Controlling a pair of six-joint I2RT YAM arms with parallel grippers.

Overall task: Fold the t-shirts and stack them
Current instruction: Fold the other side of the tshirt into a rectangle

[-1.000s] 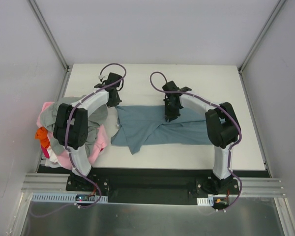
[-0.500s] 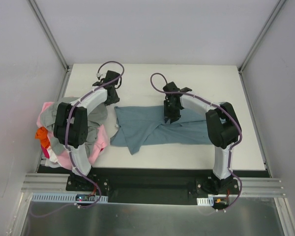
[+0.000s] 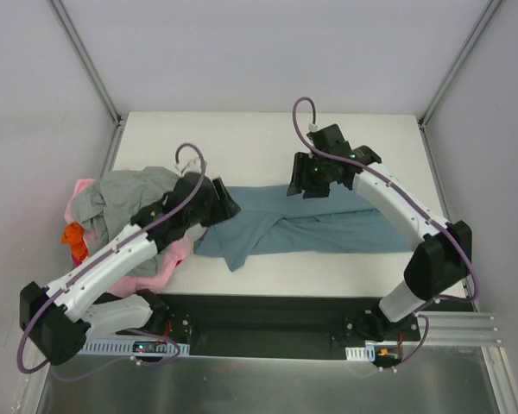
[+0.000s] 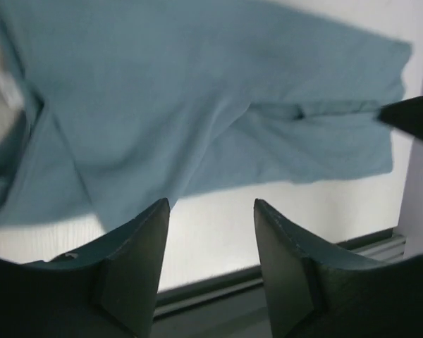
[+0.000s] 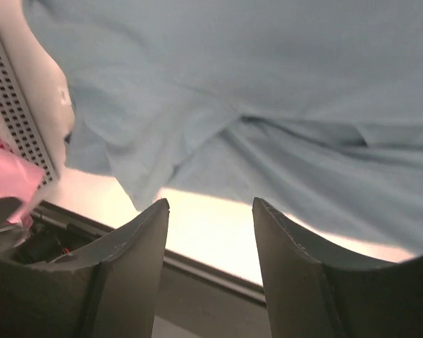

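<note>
A blue t-shirt (image 3: 311,226) lies spread and partly folded across the middle of the white table (image 3: 242,142). My left gripper (image 3: 227,208) hangs open over the shirt's left edge, with nothing between its fingers. In the left wrist view the blue t-shirt (image 4: 197,98) fills the top, and the left gripper (image 4: 211,211) stands apart over bare table. My right gripper (image 3: 301,183) is open above the shirt's far edge. The right wrist view shows the blue t-shirt (image 5: 282,98) below the empty right gripper (image 5: 210,208).
A heap of t-shirts (image 3: 125,194), grey on top with pink and orange under it, sits at the table's left edge beside my left arm. Pink cloth (image 5: 3,176) shows at the left of the right wrist view. A black rail (image 3: 268,306) runs along the near edge.
Both grippers have opened and let go of the blue shirt. The left arm has swung back toward the near left; the right gripper has risen and moved slightly toward the far side.
</note>
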